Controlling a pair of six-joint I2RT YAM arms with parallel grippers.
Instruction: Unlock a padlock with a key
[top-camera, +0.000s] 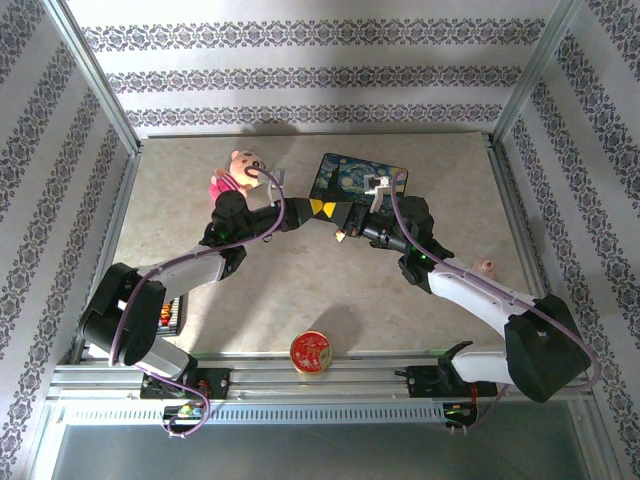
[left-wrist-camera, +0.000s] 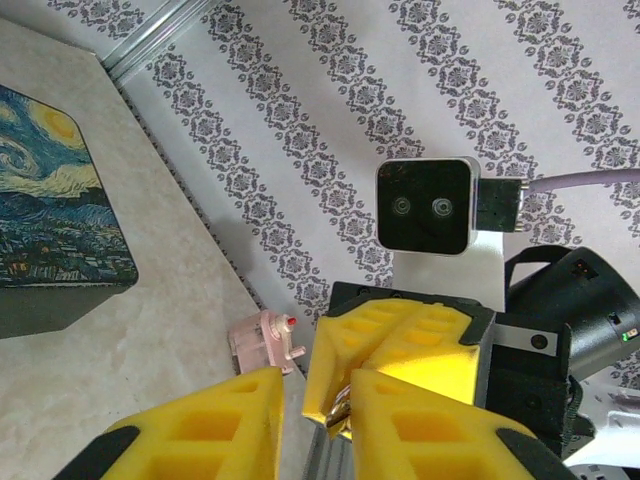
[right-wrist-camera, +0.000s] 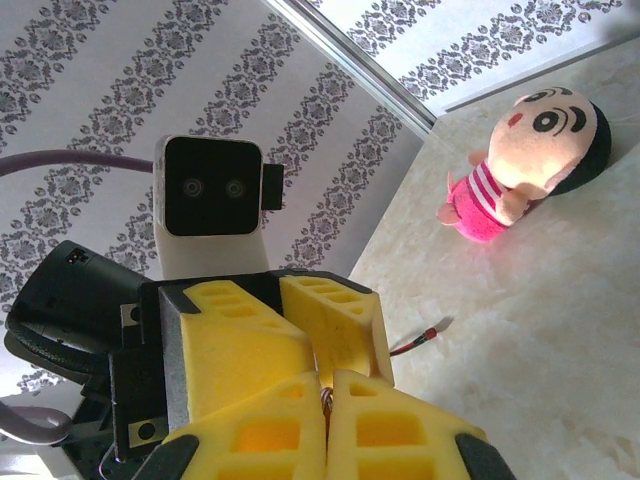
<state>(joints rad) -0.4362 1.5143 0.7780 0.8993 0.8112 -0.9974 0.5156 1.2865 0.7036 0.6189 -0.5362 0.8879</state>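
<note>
Both arms reach in over the table (top-camera: 270, 290) and meet tip to tip at its middle, just on the near side of the painted box (top-camera: 357, 180).

Right gripper (right-wrist-camera: 325, 388): yellow pads pressed together, with a thin sliver of metal pinched at the seam.

From the left wrist, a small brass-coloured piece (left-wrist-camera: 340, 418) shows at the tip of the right gripper's pads. I take it for the key, though little of it is exposed.

Left gripper (left-wrist-camera: 318, 390): fingers narrow but apart, one on each side of that brass piece. Whether they touch it I cannot tell.

The item is held in the air between the two grippers, off the table.

Other items:
- plush doll (top-camera: 235, 172), far side, left of the box
- round red-gold tin (top-camera: 311, 352), near edge, centre
- small pink toy (left-wrist-camera: 262, 342) on the table by the wall
</note>
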